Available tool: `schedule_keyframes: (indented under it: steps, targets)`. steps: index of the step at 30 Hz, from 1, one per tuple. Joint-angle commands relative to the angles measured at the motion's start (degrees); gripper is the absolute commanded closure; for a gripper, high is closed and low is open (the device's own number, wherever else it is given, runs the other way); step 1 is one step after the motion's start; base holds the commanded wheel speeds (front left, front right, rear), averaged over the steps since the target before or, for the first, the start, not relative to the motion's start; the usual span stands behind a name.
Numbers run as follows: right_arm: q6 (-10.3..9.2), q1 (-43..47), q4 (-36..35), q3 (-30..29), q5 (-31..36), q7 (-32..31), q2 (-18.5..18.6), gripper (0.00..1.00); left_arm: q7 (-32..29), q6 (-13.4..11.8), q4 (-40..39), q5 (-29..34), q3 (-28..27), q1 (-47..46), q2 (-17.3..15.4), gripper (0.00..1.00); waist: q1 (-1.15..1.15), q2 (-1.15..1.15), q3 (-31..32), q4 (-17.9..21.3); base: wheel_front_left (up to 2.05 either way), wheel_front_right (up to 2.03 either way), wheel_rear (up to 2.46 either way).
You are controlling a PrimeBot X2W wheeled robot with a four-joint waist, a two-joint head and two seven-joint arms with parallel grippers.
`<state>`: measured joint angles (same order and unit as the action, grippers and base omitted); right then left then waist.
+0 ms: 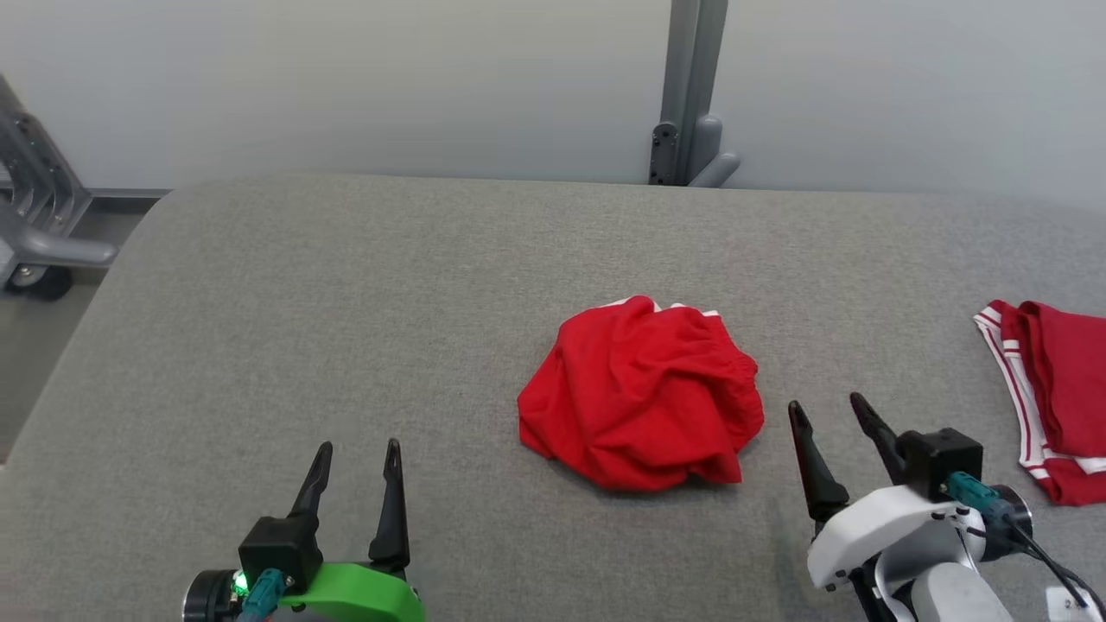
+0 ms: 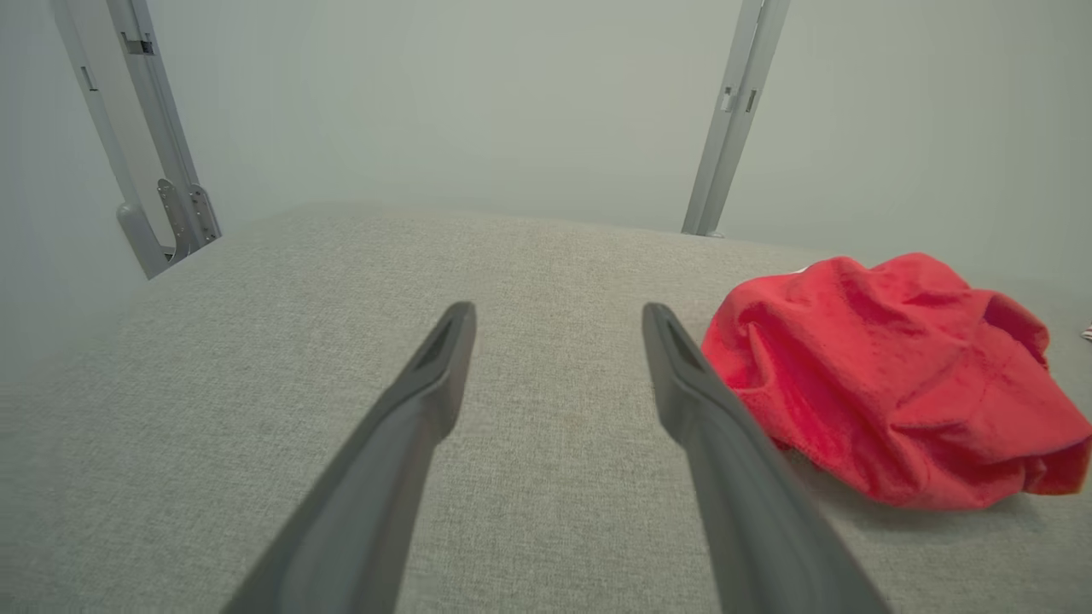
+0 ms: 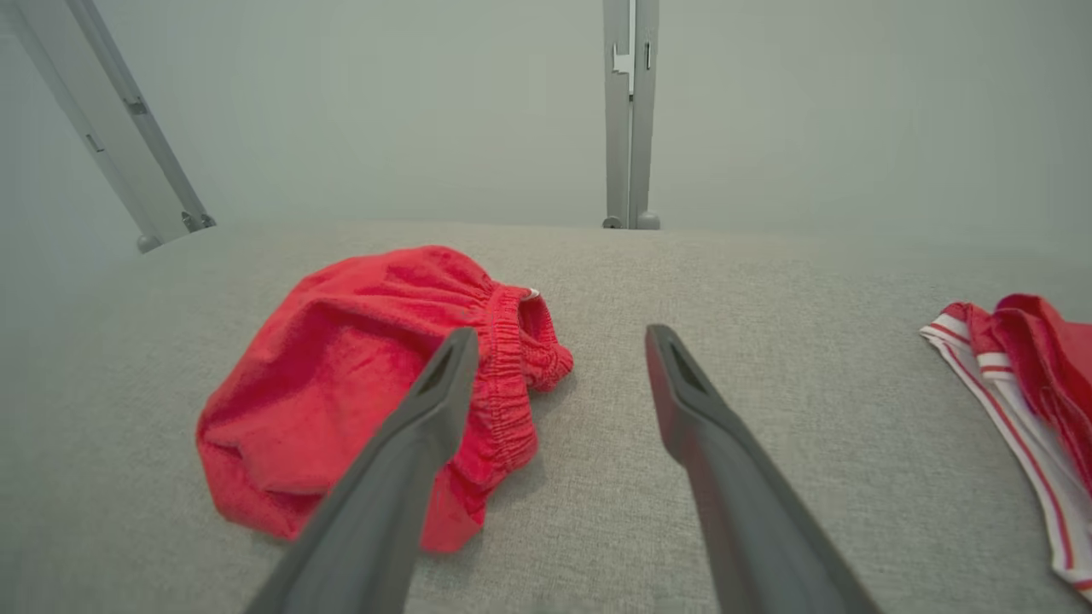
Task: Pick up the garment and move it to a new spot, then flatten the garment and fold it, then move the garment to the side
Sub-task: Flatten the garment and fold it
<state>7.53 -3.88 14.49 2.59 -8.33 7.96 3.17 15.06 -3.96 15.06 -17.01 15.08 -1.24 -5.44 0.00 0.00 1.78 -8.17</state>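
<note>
Right gripper (image 1: 824, 402) and left gripper (image 1: 359, 446) stand at the near edge, fingers spread and empty. Crumpled red shorts (image 1: 639, 397) lie in a rounded heap midway across the grey padded table (image 1: 346, 285), with no clear long axis and the elastic waistband turned rightward. The heap sits just left of the right gripper and slightly ahead of it, while the left gripper is well apart from it, so the right arm looks better placed. Another red, white-striped garment (image 1: 1054, 397) lies far right.
</note>
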Motion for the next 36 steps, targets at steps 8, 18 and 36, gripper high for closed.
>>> schedule_keyframes:
  steps: [8, 18, 36]
  targets:
    - [-0.08, -8.78, 15.17, 2.93, -0.54, -1.79, 4.74, 0.00, 0.09, 0.59, -0.09, 1.22, -0.16, -2.33, 0.66, 0.00, 0.00, 0.00, -4.30, -7.59, 0.00, 0.00, 0.00]
    - [-0.08, -16.80, 26.34, 6.87, -4.32, -0.08, 6.62, 0.53, 0.09, 0.91, -0.30, 1.54, -0.96, -3.44, 1.49, 0.00, 0.00, 0.00, -7.33, -11.07, 0.00, 0.00, 0.00]
    - [-0.08, -28.73, 28.23, 9.37, -5.55, 7.17, 6.94, 1.00, 0.10, 1.51, 0.16, 2.55, -1.98, -3.86, 2.21, 0.00, 0.00, 0.00, -7.22, -8.17, 0.00, 0.00, 0.00]
